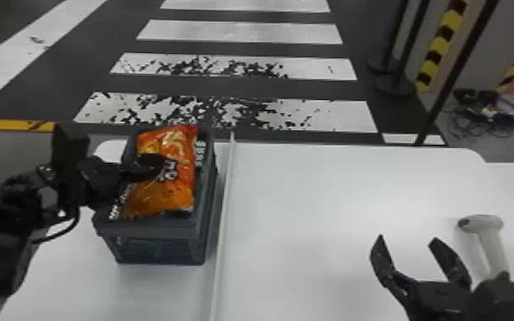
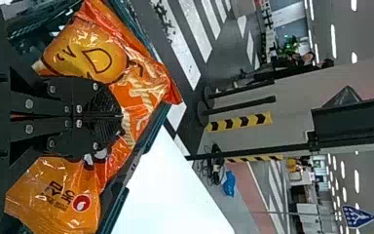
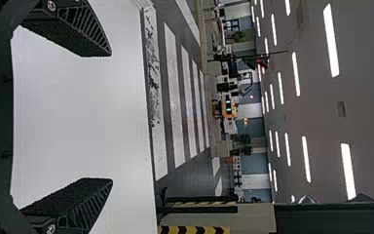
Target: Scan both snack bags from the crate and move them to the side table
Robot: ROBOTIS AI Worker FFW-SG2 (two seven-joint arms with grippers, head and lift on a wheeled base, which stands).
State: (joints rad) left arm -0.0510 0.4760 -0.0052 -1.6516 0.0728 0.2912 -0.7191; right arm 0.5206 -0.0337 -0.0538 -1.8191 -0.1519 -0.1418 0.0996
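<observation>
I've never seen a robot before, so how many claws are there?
2: the left gripper at the orange bag over the crate, the right gripper over the table, beside the scanner.

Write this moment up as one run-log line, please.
left gripper: shut on orange snack bag, at top of crate | right gripper: open over table | scanner: on table, right side
</observation>
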